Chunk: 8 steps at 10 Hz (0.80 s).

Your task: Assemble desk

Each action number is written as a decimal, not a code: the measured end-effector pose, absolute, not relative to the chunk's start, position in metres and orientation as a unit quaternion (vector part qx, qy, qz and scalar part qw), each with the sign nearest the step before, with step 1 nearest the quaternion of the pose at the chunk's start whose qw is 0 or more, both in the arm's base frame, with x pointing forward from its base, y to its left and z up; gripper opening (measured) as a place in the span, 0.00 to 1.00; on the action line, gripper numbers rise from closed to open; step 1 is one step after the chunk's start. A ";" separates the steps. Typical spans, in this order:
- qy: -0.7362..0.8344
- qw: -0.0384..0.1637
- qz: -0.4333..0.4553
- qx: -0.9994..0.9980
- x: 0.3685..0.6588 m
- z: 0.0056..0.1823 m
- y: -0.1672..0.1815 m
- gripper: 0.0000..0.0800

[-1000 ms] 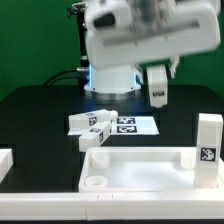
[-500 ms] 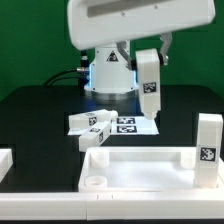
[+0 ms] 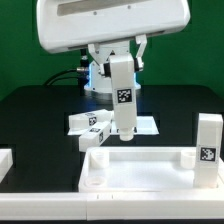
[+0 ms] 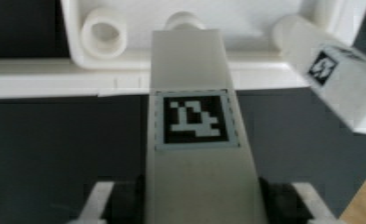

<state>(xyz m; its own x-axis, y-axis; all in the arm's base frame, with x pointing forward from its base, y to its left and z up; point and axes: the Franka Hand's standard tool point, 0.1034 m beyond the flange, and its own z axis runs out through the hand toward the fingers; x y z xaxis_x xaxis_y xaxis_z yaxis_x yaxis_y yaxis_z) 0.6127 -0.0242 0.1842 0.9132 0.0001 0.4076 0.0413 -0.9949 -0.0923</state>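
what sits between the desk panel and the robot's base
The marker board and loose legs lying by it, seen in the exterior view; the held leg hangs there too.

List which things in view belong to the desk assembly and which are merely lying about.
Belonging to the job:
- desk panel
- held leg, clamped in the gripper
- loose leg lying on the table

Merely there:
- marker board
- the black table itself

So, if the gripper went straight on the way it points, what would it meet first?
Probably the desk panel: the leg clamped in the gripper points down toward its socket end, though depth is unclear.
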 end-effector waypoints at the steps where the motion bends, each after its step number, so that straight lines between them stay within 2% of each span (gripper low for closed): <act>1: -0.016 0.041 -0.215 -0.976 0.613 0.181 -0.026 0.36; 2: -0.020 0.017 -0.237 -0.971 0.620 0.171 -0.034 0.36; 3: -0.024 0.008 -0.241 -0.970 0.621 0.163 -0.040 0.36; 8: -0.021 0.014 -0.231 -0.973 0.620 0.157 -0.037 0.36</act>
